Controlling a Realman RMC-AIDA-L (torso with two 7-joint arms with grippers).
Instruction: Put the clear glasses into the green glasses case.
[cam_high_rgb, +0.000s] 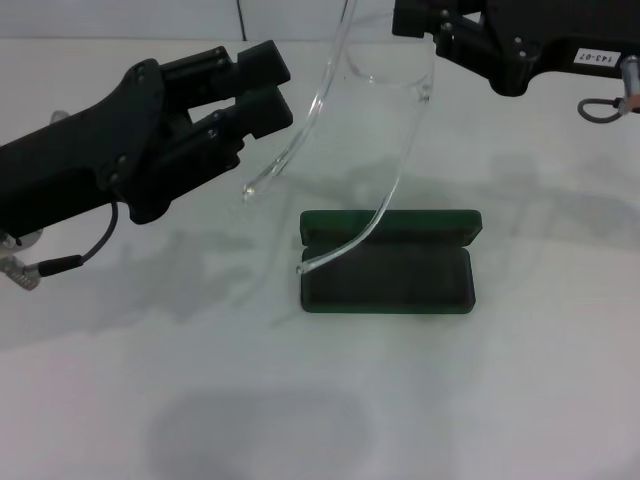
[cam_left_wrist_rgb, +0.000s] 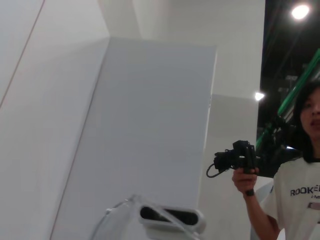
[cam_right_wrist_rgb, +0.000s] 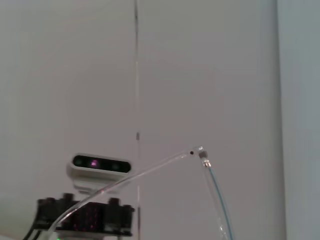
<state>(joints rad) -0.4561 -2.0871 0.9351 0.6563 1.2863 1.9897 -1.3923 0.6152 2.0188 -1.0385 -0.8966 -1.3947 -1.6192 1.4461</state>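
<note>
The clear glasses (cam_high_rgb: 403, 165) hang in the air from my right gripper (cam_high_rgb: 425, 30), which is shut on their front at the top of the head view. Their long arms curve down, and one tip hovers over the near left corner of the green glasses case (cam_high_rgb: 390, 268). The case lies open on the table, with its lid laid back behind the tray. My left gripper (cam_high_rgb: 285, 90) sits just left of the other arm, its fingers close together with nothing between them. Parts of the glasses show in the left wrist view (cam_left_wrist_rgb: 120, 207) and the right wrist view (cam_right_wrist_rgb: 200, 151).
The white table (cam_high_rgb: 520, 380) carries only the case. A person holding a camera (cam_left_wrist_rgb: 240, 157) stands off to one side in the left wrist view. The robot's left wrist camera (cam_right_wrist_rgb: 100, 165) shows in the right wrist view.
</note>
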